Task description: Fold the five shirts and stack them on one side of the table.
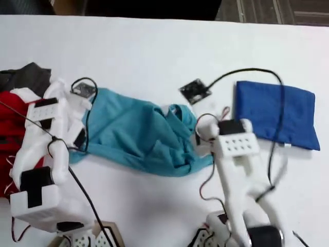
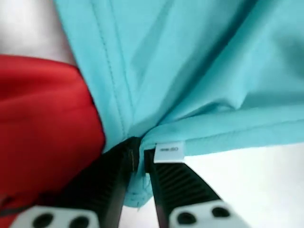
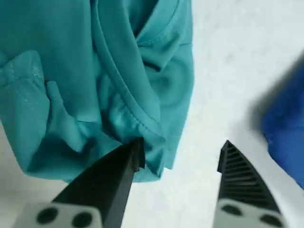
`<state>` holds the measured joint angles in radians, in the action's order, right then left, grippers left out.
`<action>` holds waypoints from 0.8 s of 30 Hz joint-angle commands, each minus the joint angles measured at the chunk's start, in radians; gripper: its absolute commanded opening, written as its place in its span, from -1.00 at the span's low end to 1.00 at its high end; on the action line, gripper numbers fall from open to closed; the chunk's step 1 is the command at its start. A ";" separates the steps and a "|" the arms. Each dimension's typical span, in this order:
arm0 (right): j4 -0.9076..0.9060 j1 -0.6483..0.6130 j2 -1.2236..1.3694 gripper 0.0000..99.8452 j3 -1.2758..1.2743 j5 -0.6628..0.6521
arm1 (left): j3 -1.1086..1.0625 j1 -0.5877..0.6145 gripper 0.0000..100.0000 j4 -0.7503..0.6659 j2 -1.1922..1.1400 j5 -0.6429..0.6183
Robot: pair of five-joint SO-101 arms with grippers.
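A teal shirt (image 1: 133, 134) lies crumpled across the middle of the table. My left gripper (image 2: 142, 154) is shut on its hem (image 2: 190, 137) beside a small white label, at the shirt's left end (image 1: 77, 139). At the shirt's right end, by the collar, my right gripper (image 3: 181, 151) is open: one finger (image 3: 130, 156) touches the teal shirt (image 3: 71, 71) and the other is over bare table. A folded blue shirt (image 1: 275, 113) lies flat at the right. A red shirt (image 1: 10, 128) and a dark grey shirt (image 1: 23, 77) are heaped at the left edge.
My right wrist camera, a small black board (image 1: 195, 91) on a black cable, is held above the table between the teal and blue shirts, and the cable runs over the blue one. Wires trail by both arm bases near the front edge. The white table (image 1: 164, 46) stretches bare behind the shirts.
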<state>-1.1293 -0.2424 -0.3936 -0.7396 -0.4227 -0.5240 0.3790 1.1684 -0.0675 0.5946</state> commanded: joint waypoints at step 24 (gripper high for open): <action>-0.344 -0.252 -0.065 -0.50 0.114 -0.157 | -0.027 0.003 -0.95 -0.077 0.003 -0.012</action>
<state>-1.4699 -0.4833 -0.3736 -0.6674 -0.5700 -0.5547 0.3790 1.1040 -0.0675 0.5946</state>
